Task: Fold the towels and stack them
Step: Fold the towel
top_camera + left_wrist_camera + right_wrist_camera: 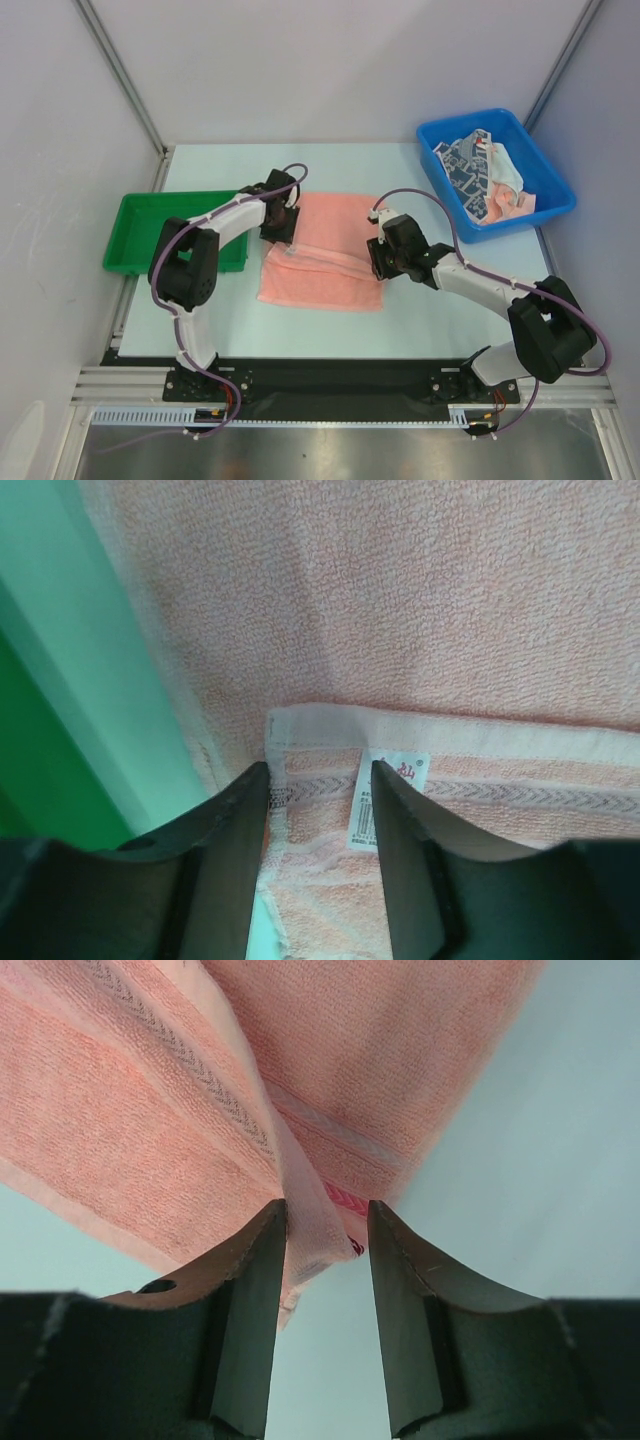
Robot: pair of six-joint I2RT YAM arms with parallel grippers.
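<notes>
A salmon-pink towel [320, 265] lies partly folded at the table's middle, one hemmed edge turned over the lower layer. My left gripper [281, 228] stands at its left edge. In the left wrist view the left gripper [320, 780] is open, straddling the folded corner of the towel [450, 610] and its white tag [385, 800]. My right gripper [378, 262] is at the towel's right edge. In the right wrist view the right gripper [327, 1222] is open. A corner of the towel [130, 1110] rests against one finger, with a gap to the other. More towels [480, 170], navy-patterned and white, lie in the bin.
A blue bin [520, 222] stands at the back right. To the left of the towel is a green tray [135, 235], close beside my left arm; its edge [40, 770] shows in the left wrist view. Grey walls close in the back and both sides.
</notes>
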